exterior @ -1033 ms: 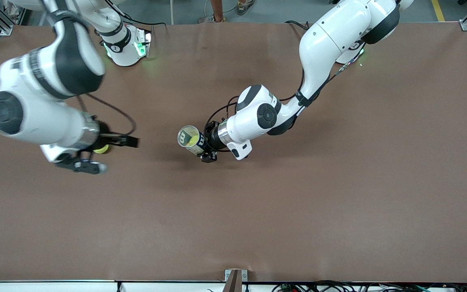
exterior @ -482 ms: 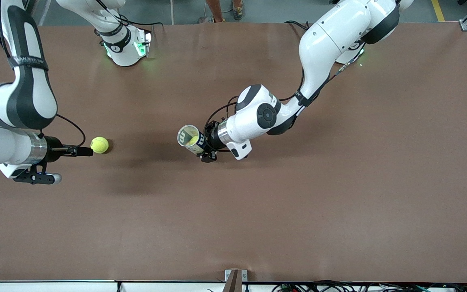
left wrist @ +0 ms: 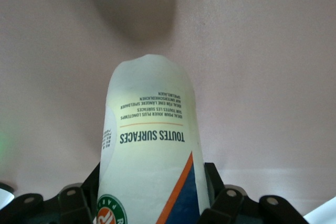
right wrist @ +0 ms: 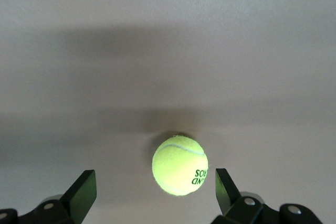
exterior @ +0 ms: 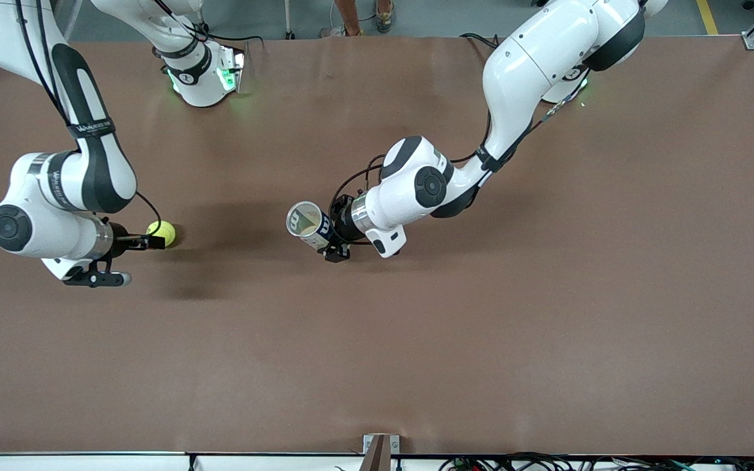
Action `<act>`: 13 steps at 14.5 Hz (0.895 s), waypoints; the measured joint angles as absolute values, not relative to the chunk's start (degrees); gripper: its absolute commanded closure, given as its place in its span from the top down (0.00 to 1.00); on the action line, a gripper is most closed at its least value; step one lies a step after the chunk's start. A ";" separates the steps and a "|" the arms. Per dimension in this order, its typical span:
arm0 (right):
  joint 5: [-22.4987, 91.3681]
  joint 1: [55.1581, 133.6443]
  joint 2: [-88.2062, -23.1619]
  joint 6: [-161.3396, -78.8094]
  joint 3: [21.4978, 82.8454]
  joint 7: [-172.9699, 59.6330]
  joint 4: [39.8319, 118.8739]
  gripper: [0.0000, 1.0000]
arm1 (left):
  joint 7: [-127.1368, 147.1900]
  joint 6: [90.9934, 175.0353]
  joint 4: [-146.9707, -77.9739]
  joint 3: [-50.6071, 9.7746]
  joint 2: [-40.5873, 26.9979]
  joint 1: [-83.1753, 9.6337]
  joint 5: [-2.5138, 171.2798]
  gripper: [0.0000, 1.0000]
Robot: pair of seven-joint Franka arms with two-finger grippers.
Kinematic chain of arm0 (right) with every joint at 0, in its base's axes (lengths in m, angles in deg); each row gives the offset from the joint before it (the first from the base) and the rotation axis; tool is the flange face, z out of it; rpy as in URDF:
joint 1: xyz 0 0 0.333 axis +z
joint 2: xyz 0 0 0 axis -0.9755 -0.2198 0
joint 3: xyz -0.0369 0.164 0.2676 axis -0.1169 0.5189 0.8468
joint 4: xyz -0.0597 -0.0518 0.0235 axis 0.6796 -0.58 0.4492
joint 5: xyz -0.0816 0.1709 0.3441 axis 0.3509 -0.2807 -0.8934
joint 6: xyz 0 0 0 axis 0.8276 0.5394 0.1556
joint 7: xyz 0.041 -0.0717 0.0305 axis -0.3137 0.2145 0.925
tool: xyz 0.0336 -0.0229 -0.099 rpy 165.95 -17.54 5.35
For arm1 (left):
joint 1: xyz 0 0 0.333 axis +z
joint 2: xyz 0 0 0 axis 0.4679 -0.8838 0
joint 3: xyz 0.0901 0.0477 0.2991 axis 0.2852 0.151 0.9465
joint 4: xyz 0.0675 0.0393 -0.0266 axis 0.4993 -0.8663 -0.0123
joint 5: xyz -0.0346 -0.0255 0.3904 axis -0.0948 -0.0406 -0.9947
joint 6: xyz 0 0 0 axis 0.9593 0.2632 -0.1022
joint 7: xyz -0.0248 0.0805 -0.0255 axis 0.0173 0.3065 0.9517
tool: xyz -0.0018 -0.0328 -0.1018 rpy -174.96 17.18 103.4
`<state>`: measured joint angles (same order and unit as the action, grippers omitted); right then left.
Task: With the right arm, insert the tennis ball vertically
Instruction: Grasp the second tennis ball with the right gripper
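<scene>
1 tennis ball (exterior: 161, 231) (on table (exterior: 547, 294)), 1 can (exterior: 308, 226).

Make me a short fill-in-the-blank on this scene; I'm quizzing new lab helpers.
1. The tennis ball lies on the ____.
2. The left tool grips a ____.
3. The right tool has its fingers ____ above the ball.
4. The tube's open mouth looks ____ inside.

Missing words: table; tube; open; empty

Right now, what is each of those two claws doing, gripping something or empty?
Left gripper: jaws closed on the tennis ball can, held over the table.
Right gripper: jaws open, empty, above the tennis ball lying on the table.
</scene>
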<state>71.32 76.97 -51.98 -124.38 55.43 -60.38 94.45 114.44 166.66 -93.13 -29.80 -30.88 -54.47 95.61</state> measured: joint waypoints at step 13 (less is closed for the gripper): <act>71.47 75.18 -51.82 -133.50 55.49 -60.05 104.53 1.00 | 114.44 166.66 -93.13 -29.80 -30.88 -54.47 95.66 0.72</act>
